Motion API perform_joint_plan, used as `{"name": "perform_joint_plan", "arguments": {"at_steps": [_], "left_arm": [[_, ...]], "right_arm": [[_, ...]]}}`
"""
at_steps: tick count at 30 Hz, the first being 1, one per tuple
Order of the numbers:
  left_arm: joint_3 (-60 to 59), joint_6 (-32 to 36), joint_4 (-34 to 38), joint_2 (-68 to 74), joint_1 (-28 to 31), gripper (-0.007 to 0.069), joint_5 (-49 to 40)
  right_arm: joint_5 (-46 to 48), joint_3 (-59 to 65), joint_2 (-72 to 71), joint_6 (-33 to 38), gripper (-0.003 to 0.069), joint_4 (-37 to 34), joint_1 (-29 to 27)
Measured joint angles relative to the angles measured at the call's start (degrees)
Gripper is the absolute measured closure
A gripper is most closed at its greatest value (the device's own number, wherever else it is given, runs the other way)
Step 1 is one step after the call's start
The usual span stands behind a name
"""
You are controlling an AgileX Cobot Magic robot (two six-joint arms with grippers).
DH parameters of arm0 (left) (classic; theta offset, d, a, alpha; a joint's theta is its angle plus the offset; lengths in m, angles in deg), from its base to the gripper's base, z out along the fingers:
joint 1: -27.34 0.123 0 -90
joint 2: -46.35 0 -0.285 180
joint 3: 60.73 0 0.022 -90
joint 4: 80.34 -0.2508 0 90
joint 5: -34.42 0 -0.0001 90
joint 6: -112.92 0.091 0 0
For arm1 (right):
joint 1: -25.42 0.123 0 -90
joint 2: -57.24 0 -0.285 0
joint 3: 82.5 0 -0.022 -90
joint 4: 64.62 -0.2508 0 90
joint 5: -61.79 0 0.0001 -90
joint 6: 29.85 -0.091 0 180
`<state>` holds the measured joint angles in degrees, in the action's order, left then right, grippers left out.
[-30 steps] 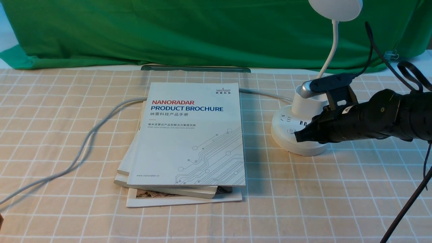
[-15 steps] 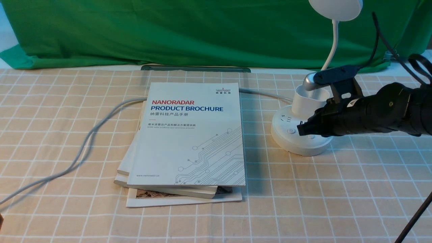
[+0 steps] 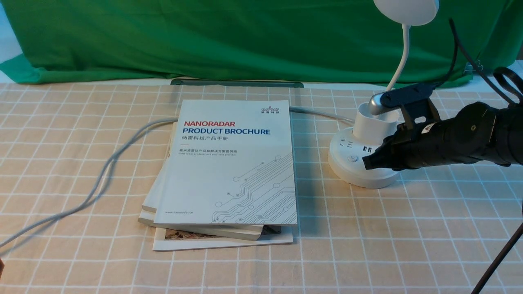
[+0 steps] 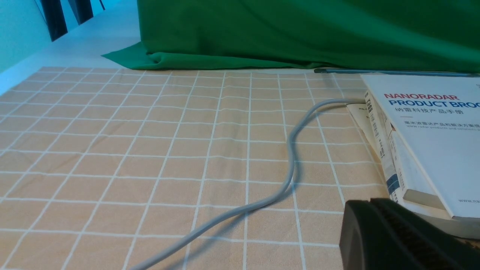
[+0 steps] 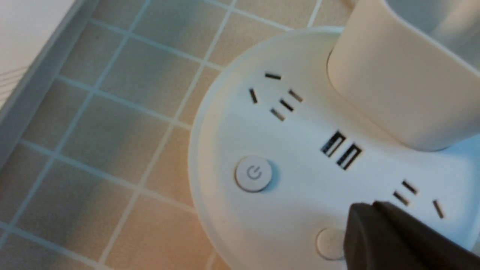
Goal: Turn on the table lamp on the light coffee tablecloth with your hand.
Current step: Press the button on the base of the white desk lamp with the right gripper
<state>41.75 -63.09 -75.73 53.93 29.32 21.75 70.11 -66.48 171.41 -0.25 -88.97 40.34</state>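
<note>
The white table lamp (image 3: 359, 167) stands at the right on the light coffee tablecloth (image 3: 408, 228), its disc head (image 3: 406, 10) unlit at the top edge. My right gripper (image 3: 365, 162) is shut, and its pointed black tip hovers over the front of the round base. In the right wrist view the tip (image 5: 362, 221) partly covers a plain round button (image 5: 328, 243), and the power-symbol button (image 5: 254, 173) lies uncovered beside it. Whether the tip touches the base cannot be told. My left gripper (image 4: 369, 204) is shut and empty, held well above the table, away from the books.
A stack of books (image 3: 229, 171) topped by a NANORADAR brochure lies mid-table. The lamp's grey cable (image 3: 102, 175) runs left across the cloth. A plain green cloth (image 3: 204, 41) hangs behind. Black cables (image 3: 461, 53) loop above my right arm.
My right gripper first rose and drew back a little to the right, still over the base, then dipped slightly toward it again. The lamp head stays unlit.
</note>
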Motion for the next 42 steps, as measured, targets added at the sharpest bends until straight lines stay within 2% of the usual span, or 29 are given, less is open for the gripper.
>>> {"name": "perform_joint_plan", "arguments": {"at_steps": [32,42], "left_arm": [[0.0,0.0,0.0,0.0,0.0,0.0603,0.0],[0.0,0.0,0.0,0.0,0.0,0.0603,0.0]], "right_arm": [[0.7,0.0,0.8,-0.1,0.0631,0.3,0.0],[-2.2,-1.0,3.7,-0.1,0.0631,0.4,2.0]]}}
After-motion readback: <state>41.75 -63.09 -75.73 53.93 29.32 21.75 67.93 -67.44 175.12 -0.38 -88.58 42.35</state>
